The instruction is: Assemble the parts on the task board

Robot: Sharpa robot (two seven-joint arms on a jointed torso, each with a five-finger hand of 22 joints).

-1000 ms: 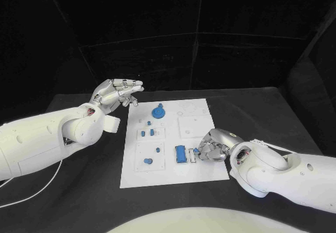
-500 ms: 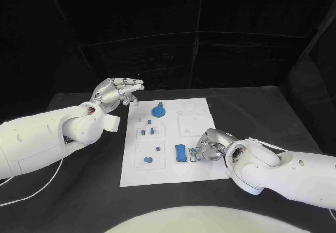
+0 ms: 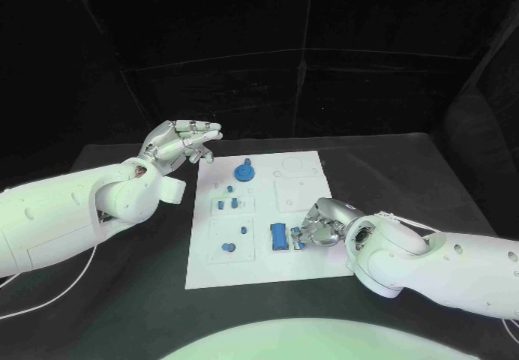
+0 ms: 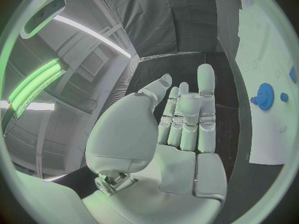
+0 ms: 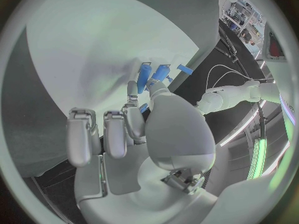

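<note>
A black tabletop (image 3: 130, 292) under dark walls carries the white task board (image 3: 265, 266), which lies lengthwise away from the robot in the middle of the scene. Near the board's near-right part stands a long blue block (image 3: 279, 237), and just beside it, on its right, a smaller blue piece (image 3: 296, 233) sits at the fingertips of the right robot hand (image 3: 321, 227); from the wrist camera the fingers (image 5: 134, 97) reach to the blue pieces (image 5: 152, 75), with the thumb close against one of them, so I judge this hand to be pinching or pressing the small piece, though the contact is too small to be sure of. The step in hand looks like seating that piece next to the long block; the next move would call for a straight downward push with the piece kept square, without knocking the block alongside. Further out on the board lie a blue gear (image 3: 244, 173) at the far end, small blue pegs (image 3: 226, 204) in the middle, and a round blue piece (image 3: 228, 247) toward the near-left. The left robot hand (image 3: 180, 141) hovers off the board's far-left corner, released, fingers close together and part open and holding nothing, well apart from the work.
</note>
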